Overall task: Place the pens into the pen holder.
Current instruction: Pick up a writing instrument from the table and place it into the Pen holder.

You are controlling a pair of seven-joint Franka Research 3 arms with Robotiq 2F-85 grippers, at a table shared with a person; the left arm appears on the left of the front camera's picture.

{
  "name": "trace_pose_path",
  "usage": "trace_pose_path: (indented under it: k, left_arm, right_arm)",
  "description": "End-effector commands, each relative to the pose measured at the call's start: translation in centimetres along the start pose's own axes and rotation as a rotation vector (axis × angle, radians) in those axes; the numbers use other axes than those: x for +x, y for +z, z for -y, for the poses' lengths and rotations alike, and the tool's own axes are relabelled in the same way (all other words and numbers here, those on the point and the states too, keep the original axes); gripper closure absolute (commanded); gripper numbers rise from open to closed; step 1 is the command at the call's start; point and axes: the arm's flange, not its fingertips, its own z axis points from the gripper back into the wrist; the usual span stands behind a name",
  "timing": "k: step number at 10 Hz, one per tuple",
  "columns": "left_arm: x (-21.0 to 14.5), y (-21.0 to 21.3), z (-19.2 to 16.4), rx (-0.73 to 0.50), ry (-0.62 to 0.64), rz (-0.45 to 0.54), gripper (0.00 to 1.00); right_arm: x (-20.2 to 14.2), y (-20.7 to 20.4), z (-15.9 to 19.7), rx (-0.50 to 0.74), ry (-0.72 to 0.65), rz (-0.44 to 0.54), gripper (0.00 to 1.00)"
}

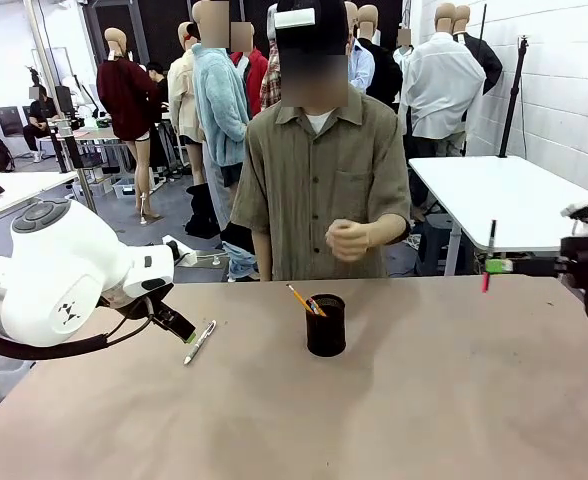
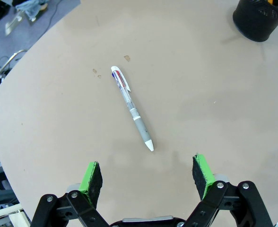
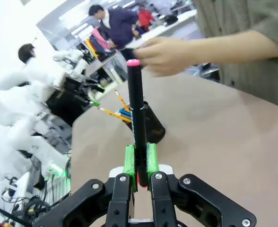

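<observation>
Left wrist view: our left gripper (image 2: 147, 171) open just by white pen (image 2: 132, 108), flat on table (image 2: 200, 94). Light, stiff, slick; we'd take mid-barrel. Right gripper (image 3: 140, 161) clamps black pen (image 3: 136, 104); holder (image 1: 326, 335) mid-table.

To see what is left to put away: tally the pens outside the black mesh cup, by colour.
White pen, lying on the table: 1
Black pen with a pink tip, upright in the right gripper: 1
Total: 2
</observation>
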Motion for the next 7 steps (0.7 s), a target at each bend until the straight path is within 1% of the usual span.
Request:
trace_pose_path:
  k: [1,2,3,5,6,7]
  left_arm:
    - [-0.1,0.1,-0.2,-0.002,0.008,0.002,0.00]
    - [-0.1,0.1,-0.2,-0.002,0.008,0.002,0.00]
    - [-0.1,0.1,-0.2,-0.002,0.008,0.002,0.00]
    - [-0.1,0.1,-0.2,-0.002,0.008,0.002,0.00]
    - [-0.1,0.1,-0.2,-0.002,0.008,0.002,0.00]
    - [-0.1,0.1,-0.2,-0.002,0.008,0.002,0.00]
  right_arm:
    - [2.0,-6.3,-4.1,-0.086,-0.037,-0.046,1.00]
    - [3.3,-8.8,-5.7,-0.154,-0.045,-0.049,1.00]
    - [4.4,-11.3,-7.2,-0.139,-0.009,-0.081,1.00]
    - [5.9,-16.2,-9.7,-0.034,0.138,-0.172,1.00]
    - [6.5,-18.1,-10.2,0.016,0.172,-0.215,1.00]
    - [6.6,-20.1,-10.3,0.016,0.193,-0.284,1.00]
